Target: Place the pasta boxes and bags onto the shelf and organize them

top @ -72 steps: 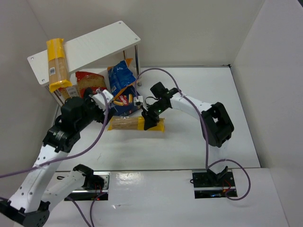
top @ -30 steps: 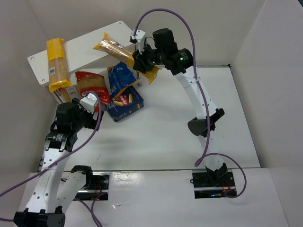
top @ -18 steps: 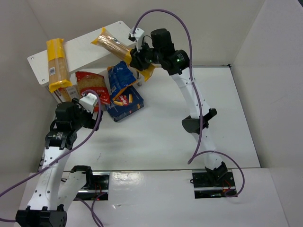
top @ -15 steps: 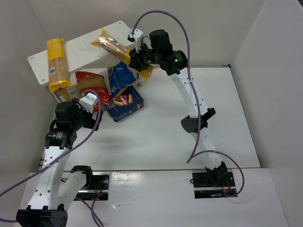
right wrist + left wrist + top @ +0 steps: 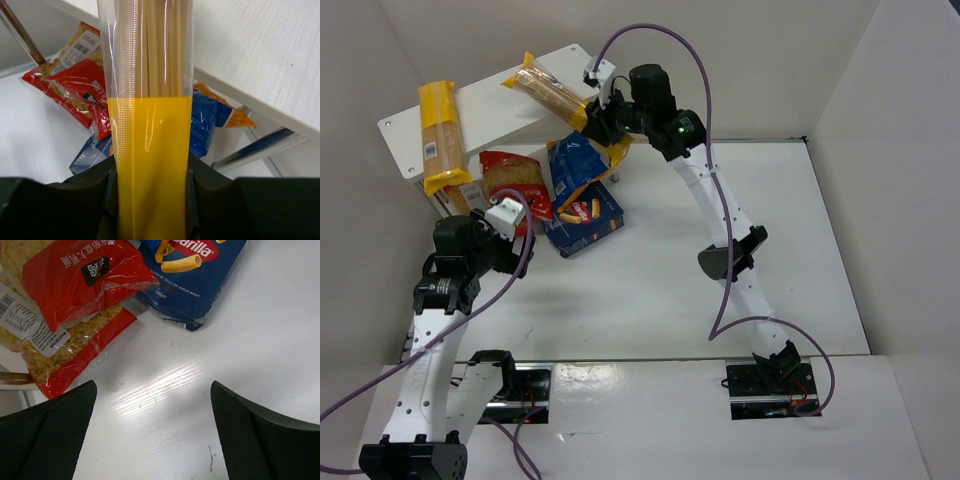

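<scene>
Right fingers [image 5: 75,192] were clamped on the yellow end of a spaghetti bag [image 5: 552,88], which had risen from the table [image 5: 660,290] and now hung slanted above the shelf [image 5: 490,105], apparently ready for setting down; the left fingers [image 5: 50,440] hovered wide open, empty, near the red pasta bag [image 5: 75,280].

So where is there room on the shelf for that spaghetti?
The shelf is bare between the left spaghetti bag and the held bag in the right gripper. Below it, red bag, blue bag and box crowd together.
</scene>
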Robot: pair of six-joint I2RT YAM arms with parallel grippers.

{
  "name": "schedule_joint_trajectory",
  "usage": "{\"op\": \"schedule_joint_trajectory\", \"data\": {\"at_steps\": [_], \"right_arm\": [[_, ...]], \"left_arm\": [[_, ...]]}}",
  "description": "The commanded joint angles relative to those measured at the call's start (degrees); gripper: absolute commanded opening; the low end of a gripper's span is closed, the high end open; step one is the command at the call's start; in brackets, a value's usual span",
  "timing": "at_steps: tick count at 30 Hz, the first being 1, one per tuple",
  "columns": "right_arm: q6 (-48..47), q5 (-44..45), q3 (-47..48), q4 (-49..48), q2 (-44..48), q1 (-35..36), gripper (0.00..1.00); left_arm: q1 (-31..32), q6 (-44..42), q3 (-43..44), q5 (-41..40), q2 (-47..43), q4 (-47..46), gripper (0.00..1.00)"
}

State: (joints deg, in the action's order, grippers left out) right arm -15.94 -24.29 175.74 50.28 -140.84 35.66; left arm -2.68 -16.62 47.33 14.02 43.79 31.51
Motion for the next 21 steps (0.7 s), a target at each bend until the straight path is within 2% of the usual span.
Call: {"op": "schedule_joint_trajectory", "data": {"at_steps": [1,8,21], "right_arm": [[-1.01,-1.02,4.08,-14.51,2.32,0.99,0.0],[-5.76,3.54,4.08,-19.07,1.1,2.92,0.0],[-7.43,8.73,4.08,-29.36,-2.25,2.92,0.0]], "left_arm": [[-1.18,-1.22,-0.22,2.59,-0.11,-0.39,1.0],[-3.47,-2.36,-0.22,5.05,-0.11,0.75,1.0],[-5.76,-3.94,0.31,6.9,-1.16,1.8,1.0]]}}
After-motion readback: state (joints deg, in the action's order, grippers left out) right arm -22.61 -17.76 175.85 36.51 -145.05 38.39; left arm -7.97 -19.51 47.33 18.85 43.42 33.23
